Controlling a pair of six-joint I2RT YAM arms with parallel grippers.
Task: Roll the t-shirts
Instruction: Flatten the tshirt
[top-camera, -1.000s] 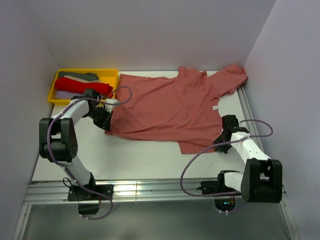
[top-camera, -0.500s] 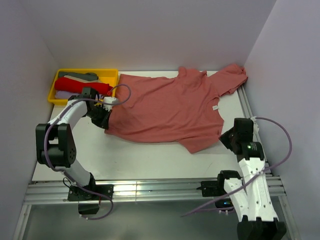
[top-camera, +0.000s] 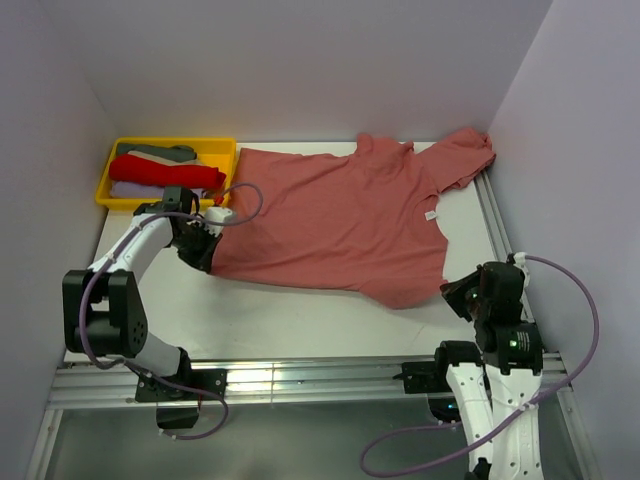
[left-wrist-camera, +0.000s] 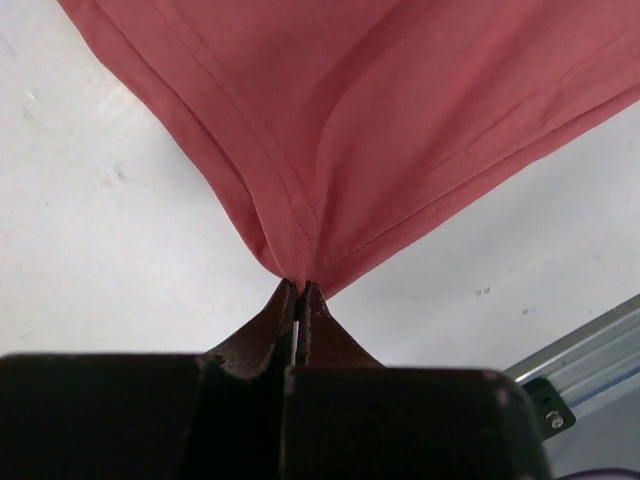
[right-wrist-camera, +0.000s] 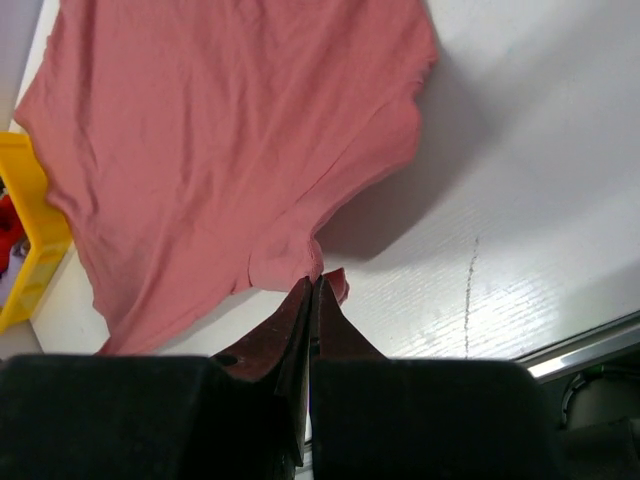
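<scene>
At the far left corner of the table (top-camera: 280, 320) sits the yellow tray (top-camera: 170, 142), and there's a folded red garment (top-camera: 165, 172) lying across it with a grey piece (top-camera: 165, 152) behind it.

Just in front of the tray, the left gripper (top-camera: 208, 258) is down low at the near-left corner of the t-shirt (top-camera: 340, 220). The wrist view settles it: the left gripper (left-wrist-camera: 302, 298) has its jaws pressed together on the hemmed corner of the t-shirt (left-wrist-camera: 400, 120), and the cloth fans out from the pinch.

Across the middle, the salmon-red t-shirt is spread over the table, neck toward the right wall. A small white tag (top-camera: 431, 214) shows near its right edge, and one sleeve (top-camera: 465, 155) is bunched in the far right corner.

Over on the right, the right gripper (top-camera: 452, 292) meets the near-right corner of the shirt. From its wrist camera, the right gripper (right-wrist-camera: 313, 288) is closed tight with a fold of the t-shirt (right-wrist-camera: 220, 140) caught at the tips. That corner is raised, throwing a shadow on the table (right-wrist-camera: 520, 220).
</scene>
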